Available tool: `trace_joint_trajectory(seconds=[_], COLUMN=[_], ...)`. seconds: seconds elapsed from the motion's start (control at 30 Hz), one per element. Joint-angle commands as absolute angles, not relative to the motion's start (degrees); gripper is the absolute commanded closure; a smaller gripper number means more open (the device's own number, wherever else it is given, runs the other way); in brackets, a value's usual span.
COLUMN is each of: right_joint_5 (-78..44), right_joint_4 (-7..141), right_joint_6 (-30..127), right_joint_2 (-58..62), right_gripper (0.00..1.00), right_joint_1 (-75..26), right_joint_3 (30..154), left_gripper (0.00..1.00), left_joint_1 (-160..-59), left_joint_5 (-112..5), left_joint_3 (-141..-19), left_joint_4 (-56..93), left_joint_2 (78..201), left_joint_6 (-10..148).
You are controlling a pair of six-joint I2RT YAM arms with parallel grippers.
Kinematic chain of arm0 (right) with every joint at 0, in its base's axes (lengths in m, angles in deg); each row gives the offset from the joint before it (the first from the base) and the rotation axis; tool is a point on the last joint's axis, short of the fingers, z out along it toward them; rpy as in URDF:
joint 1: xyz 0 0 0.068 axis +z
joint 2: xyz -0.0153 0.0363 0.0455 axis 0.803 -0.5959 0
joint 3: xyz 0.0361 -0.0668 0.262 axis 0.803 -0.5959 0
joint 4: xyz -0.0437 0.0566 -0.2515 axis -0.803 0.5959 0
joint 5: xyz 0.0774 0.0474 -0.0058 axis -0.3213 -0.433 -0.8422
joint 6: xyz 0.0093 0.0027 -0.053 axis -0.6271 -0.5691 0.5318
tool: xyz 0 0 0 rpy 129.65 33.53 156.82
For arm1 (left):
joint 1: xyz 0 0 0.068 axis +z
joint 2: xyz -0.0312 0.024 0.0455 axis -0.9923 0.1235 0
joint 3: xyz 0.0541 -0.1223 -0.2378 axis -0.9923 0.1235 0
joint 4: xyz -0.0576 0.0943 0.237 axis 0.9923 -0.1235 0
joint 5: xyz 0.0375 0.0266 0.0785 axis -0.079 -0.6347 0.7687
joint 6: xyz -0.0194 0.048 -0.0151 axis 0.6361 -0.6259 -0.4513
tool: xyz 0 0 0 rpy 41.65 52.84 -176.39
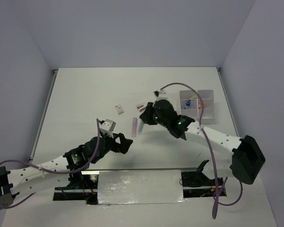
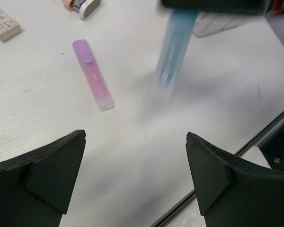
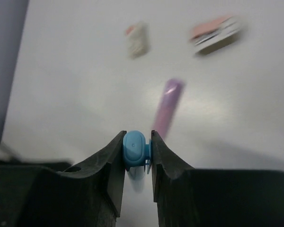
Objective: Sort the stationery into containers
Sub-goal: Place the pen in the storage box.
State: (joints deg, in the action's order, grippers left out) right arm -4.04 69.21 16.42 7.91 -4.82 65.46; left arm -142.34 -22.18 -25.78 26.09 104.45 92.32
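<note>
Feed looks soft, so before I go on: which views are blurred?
Left wrist: the pale blue plastic marker is motion-smeared, the pink-and-purple highlighter sharp. Right wrist: everything beyond the fingers is blurred. Top external: sharp, with glare on the reflective strip.

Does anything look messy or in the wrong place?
Nothing looks spilled or broken. A pink-purple marker, a pale eraser and a pink-and-white stapler lie loose on the table, outside the bins. The right gripper pinches a blue marker.
</note>
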Motion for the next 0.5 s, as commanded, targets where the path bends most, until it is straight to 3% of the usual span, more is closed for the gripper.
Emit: trace_joint_trajectory(seconds=[0.0,0.27,0.47], right_joint_5=[13.4,26.1,28.2], right_joint_4=[77.5,79.9,77.5], right_joint_6=[22.9,25.1,26.6], right_joint_2=[15.2,19.2,11.1], right_gripper=[1.0,1.0,1.0], right_joint_1=[-15.3,-45.9,-53.0], right_joint_3=[65.6,65.8,70.8], left_gripper=[0.01,0.01,0.01], left_joint_1=[-142.6,-142.8,-142.8], left_joint_5=[-18.7,-20.5,-21.9], left_joint_3=[-29.8,-28.4,-27.6], left_joint_4=[18.6,11.0,13.8], left_joint_2=[105.7,104.8,106.0], left_joint_6=[95.0,97.6,96.9])
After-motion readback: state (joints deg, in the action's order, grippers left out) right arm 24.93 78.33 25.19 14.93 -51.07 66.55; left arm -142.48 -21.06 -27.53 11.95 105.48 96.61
